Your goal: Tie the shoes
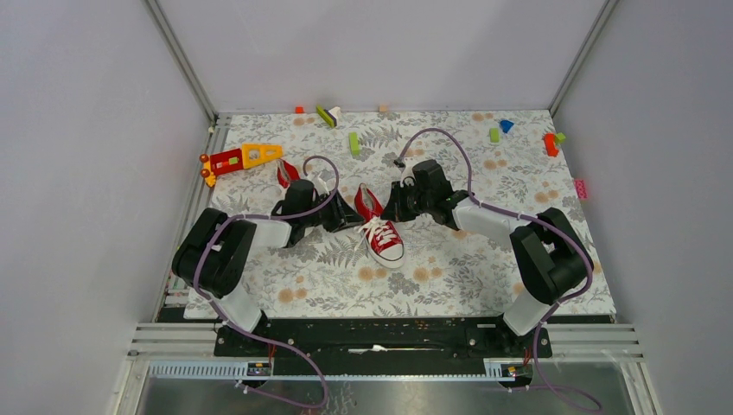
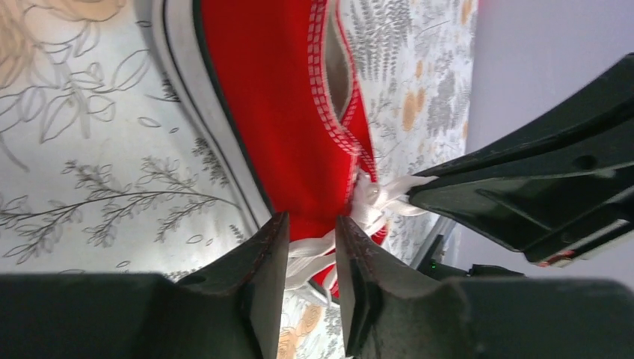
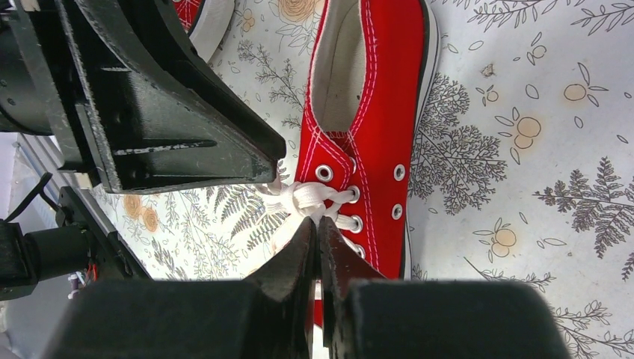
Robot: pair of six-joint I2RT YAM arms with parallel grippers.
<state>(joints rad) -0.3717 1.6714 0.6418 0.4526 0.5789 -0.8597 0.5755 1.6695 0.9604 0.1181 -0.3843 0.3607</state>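
Right tool pinches the white lace at the knot of a red shoe.
Light, soft canvas would likely slide if tugged hard, and the limp, slippery lace is probably best taken close to the knot. Shoe lies mid-surface between the 2 tools; left tool stands part open, 2 strands crossing its gap.
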